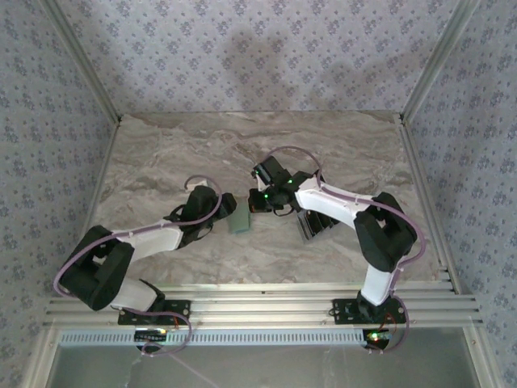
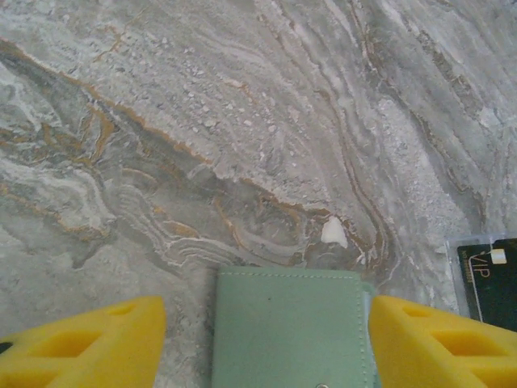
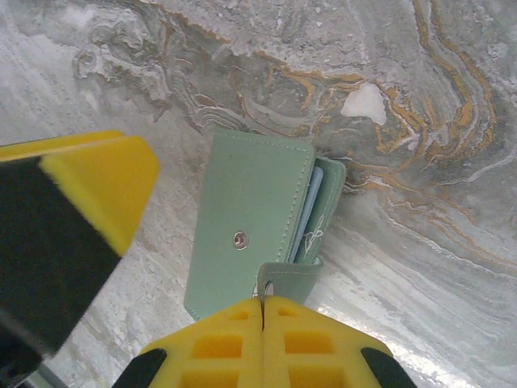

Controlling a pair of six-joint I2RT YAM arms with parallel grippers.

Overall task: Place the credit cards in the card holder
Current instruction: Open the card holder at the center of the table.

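Left fingers (image 2: 428,339) stand spread astride the holder (image 2: 287,323) at the middle of the desk (image 1: 178,153), its long axis running between them. Right fingers (image 3: 262,339) pinch its strap (image 3: 288,277). Cards (image 1: 317,225) lie beside the right arm (image 1: 339,206).

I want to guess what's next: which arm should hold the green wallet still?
Probably left: the left gripper is open with a finger on each side of the card holder. The right gripper is shut, seemingly pinching its flap.
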